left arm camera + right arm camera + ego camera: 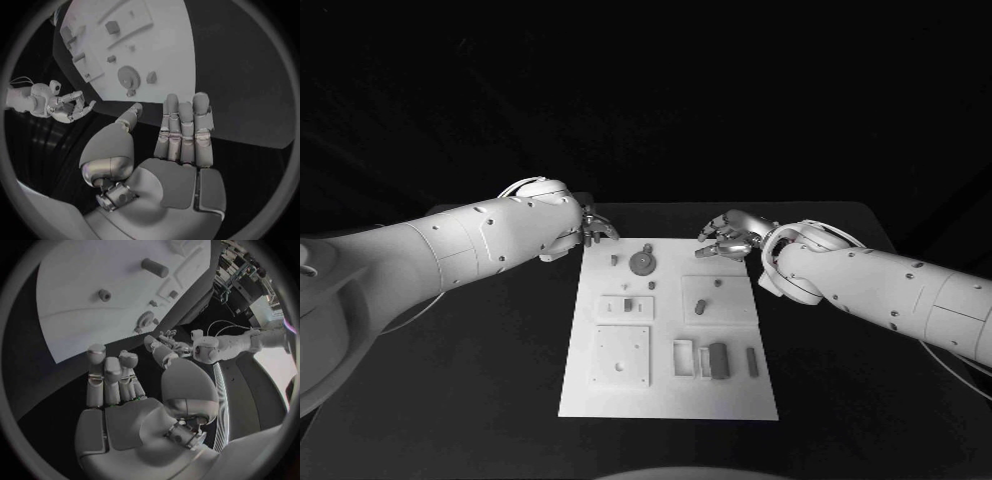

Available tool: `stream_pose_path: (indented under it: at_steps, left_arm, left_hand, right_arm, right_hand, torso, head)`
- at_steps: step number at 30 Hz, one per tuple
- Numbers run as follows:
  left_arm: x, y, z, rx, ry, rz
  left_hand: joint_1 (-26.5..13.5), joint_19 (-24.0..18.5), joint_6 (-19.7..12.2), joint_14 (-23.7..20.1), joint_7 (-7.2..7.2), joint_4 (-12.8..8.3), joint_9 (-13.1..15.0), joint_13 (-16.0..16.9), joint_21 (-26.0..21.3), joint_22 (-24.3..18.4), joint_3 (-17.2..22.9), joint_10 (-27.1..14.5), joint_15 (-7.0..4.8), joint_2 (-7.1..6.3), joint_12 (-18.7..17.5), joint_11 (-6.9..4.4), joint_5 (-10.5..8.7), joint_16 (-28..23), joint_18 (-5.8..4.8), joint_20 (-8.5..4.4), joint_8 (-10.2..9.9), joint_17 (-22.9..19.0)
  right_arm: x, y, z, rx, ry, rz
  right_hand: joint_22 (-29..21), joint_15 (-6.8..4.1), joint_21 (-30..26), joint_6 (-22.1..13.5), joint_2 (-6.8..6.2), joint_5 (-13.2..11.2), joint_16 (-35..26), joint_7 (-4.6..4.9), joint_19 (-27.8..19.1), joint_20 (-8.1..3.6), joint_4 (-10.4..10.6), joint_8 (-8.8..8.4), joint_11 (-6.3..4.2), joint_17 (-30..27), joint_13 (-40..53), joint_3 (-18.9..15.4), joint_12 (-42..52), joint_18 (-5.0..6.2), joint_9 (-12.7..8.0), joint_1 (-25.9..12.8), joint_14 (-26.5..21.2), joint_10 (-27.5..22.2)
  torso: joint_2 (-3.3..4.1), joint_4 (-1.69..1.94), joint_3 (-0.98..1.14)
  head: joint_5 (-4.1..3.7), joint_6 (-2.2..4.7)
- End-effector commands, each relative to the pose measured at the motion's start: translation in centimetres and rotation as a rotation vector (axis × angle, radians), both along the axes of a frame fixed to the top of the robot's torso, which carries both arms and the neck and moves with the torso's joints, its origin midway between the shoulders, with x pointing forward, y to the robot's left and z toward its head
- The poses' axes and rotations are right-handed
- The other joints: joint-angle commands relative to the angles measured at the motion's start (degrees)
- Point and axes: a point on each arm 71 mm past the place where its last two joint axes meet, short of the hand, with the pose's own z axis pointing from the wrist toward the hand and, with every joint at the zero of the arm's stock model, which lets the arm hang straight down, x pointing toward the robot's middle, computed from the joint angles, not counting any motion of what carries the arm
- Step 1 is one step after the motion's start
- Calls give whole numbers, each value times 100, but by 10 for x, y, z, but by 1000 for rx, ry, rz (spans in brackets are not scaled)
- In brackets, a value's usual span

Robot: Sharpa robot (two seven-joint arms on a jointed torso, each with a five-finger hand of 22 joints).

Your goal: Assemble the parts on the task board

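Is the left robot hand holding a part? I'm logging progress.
No: in the left wrist view the left robot hand holds nothing, its fingers extended near the task board.

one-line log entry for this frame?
left robot hand: open, far board edge | right robot hand: open, far edge | gear: on board | parts untouched

place: robot lab / test bench, not a home
surface: black table, matte, dark backdrop behind it
fixture: white task board laid flat mid-table, with recessed slots and small parts set in it, a purpose-made assembly test plate
round part: gear-like disc at board's far end
machine: two white robot arms, left hand and right hand, silver, many-fingered
cabling: thin wires looped at both wrists
background: right wrist view shows cluttered racks or equipment past the table edge, too blurred to name
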Motion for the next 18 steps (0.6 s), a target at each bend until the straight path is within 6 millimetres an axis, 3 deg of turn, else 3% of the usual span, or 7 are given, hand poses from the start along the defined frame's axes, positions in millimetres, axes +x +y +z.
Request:
stream_pose_path:
  at_steps: [1,18]
  left_arm:
    - [-2,-3,-4,44,38,-21]
    - [-5,-10,-24,47,77,-35]
  left_hand:
    - [-41,32,51,31,-12,37,-9,8,25,13,-6,57,-9,14,29,-8,-18,26,386,-5,24,9]
    - [-29,46,72,39,-22,59,-18,27,51,58,-3,78,-25,48,46,-19,0,67,384,-21,38,32]
  right_arm:
    - [-1,2,0,-2,-1,10]
    - [-1,5,0,0,1,18]
  right_hand:
    - [54,-23,-19,9,2,28,30,49,-15,-39,30,24,6,-7,-6,-10,39,392,-7,-57,-9,-48]
    - [55,-23,-18,8,2,28,31,49,-14,-40,29,24,6,-7,-7,-10,41,392,-8,-56,-8,-48]
  torso:
    - [-2,-1,-6]
    - [2,-2,-9]
  head:
    - [6,2]
    - [-14,-11]
